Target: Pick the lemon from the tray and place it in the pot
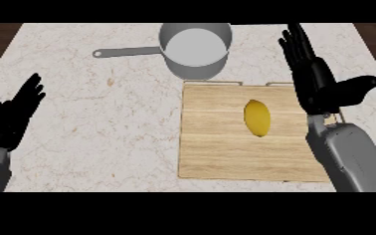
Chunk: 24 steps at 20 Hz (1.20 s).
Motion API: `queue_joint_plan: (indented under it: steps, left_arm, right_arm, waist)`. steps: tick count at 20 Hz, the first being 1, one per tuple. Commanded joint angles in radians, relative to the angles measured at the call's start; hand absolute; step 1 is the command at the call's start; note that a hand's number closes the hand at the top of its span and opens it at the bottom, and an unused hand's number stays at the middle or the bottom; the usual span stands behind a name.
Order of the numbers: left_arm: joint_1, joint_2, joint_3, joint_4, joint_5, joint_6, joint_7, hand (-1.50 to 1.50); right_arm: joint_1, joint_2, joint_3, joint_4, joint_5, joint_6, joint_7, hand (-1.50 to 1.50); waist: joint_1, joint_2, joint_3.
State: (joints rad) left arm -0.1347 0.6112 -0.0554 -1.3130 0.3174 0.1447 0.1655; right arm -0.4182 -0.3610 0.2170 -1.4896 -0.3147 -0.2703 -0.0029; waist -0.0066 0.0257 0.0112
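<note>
Right robot hand [312,74] is hovering over the right edge of the tray [213,154], fingers straight and spread, thumb pointing out to the right, holding nothing. Its fingertips are pointing toward the far side of the surface [95,129].

Head view, key relation: the lemon [257,118] is lying on the tray just left of the right robot hand and slightly nearer the robot than the palm. The two are apart, not touching. The lemon's long axis is running near-to-far, roughly parallel to the straight fingers. Judged from this layout, the right robot hand is the nearer one by a wide margin, so the coming move is calling for a short shift leftward and down, with the fingers closing across the lemon's narrow width.

Left robot hand [21,110] is resting at the left edge of the view, fingers straight and up, empty, well apart from the tray.

The pot [196,47] is standing beyond the tray's far edge, near it, with its handle pointing left. Its inside is showing nothing in it. The pot is lying farther out than the lemon and to its left.

Count: one lemon, one tray, one pot, two robot hands. The lemon is not yet grasped, so the pick step is pending.
</note>
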Motion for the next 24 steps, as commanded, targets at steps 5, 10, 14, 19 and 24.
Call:
queue_joint_plan:
  steps: [5, 10, 14, 19, 24]
  left_arm:
    - [-0.100, -0.102, 0.027, -0.155, 0.008, 0.096, -0.058, 0.00]
    - [-0.115, -0.178, -0.007, -0.208, 0.021, 0.119, -0.050, 0.00]
    - [-0.092, -0.182, -0.006, -0.251, 0.021, 0.120, -0.042, 0.00]
    - [-0.106, -0.231, -0.032, -0.228, -0.044, 0.178, -0.029, 0.00]
    - [-0.064, -0.204, -0.002, -0.260, -0.025, 0.146, -0.025, 0.00]
  right_arm:
    - [0.043, -0.028, -0.250, 0.177, -0.239, 0.329, -0.366, 1.50]
    - [0.088, -0.015, -0.267, 0.449, -0.075, 0.282, -0.658, -1.50]
    - [0.104, -0.018, -0.318, 0.566, -0.103, 0.468, -0.934, -1.50]
    - [0.027, -0.176, -0.330, 0.729, -0.033, 0.665, -1.029, -1.50]
    - [0.074, -0.246, -0.167, 0.528, 0.099, 0.653, -0.875, -1.50]
  waist:
    - [0.017, -0.013, -0.002]
    - [0.045, -0.006, -0.004]
    - [0.041, -0.015, -0.006]
    - [0.023, -0.018, -0.009]
    - [0.010, -0.029, -0.012]
